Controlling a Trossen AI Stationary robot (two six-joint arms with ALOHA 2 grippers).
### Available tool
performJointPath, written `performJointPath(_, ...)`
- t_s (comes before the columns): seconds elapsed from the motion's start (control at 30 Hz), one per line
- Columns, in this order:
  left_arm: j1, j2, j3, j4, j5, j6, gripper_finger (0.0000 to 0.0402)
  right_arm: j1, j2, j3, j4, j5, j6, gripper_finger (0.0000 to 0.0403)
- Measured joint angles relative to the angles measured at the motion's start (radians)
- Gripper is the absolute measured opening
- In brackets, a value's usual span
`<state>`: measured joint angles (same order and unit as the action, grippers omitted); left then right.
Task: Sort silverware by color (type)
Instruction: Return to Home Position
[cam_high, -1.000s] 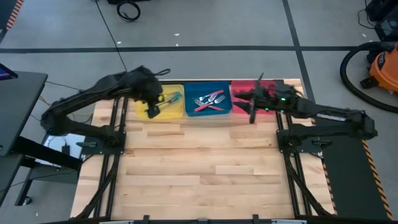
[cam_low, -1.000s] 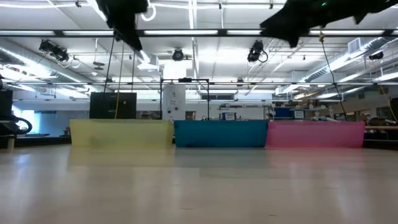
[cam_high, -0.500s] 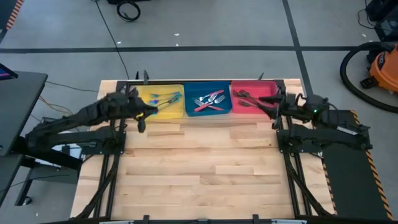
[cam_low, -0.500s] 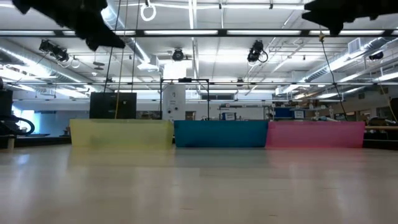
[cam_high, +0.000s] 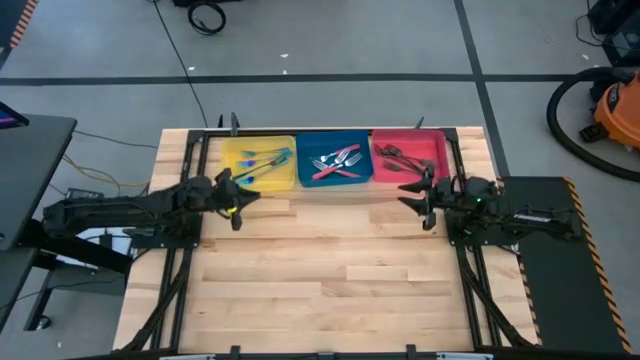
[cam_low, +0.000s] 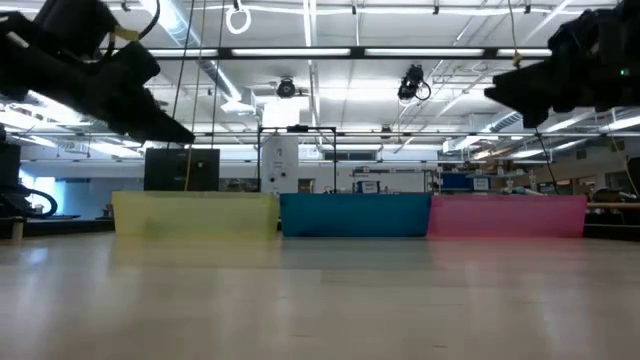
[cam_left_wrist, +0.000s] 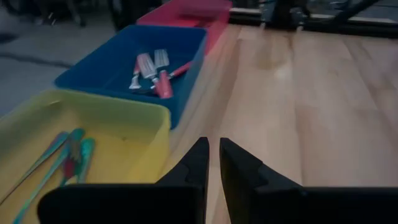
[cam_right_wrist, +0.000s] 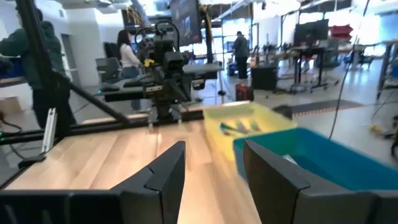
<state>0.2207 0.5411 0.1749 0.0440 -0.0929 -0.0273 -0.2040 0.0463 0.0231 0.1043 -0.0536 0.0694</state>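
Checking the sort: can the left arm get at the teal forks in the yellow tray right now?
Probably yes: the left claw sits just beside the open-topped yellow tray, and nothing covers the teal forks inside.

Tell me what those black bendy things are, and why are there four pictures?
They are two robot arms working at a wooden table. One camera looks down from above, one sits level with the tabletop, and one rides on each wrist. The left gripper has its fingers nearly together, and the right gripper is open. Both hold nothing. Three trays stand at the far edge. The yellow tray holds blue-teal forks, the blue tray holds red-handled cutlery, and the red tray holds dark cutlery.
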Motion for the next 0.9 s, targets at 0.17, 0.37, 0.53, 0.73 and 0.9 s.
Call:
performJointPath(0.17, -0.054, 0.0, -0.08, 0.1, -0.017, 0.066, 0.0038, 0.029, 0.006, -0.016, -0.015, -0.024, 0.04, 0.0168)
performJointPath(0.37, -0.086, 0.0, -0.106, 0.089, -0.025, 0.087, 0.0038, 0.062, 0.005, -0.016, -0.024, -0.037, 0.031, 0.0168)
performJointPath(0.53, -0.13, 0.0, -0.146, 0.11, -0.025, 0.078, 0.0038, 0.074, 0.006, -0.016, -0.059, -0.045, 0.032, 0.0168)
performJointPath(0.73, -0.168, 0.002, -0.167, 0.113, -0.023, 0.048, 0.0038, 0.075, 0.006, -0.016, -0.06, -0.045, 0.032, 0.0168)
performJointPath(0.9, -0.175, 0.002, -0.167, 0.103, -0.023, 0.039, 0.0038, 0.074, 0.006, -0.016, -0.06, -0.045, 0.043, 0.0168)
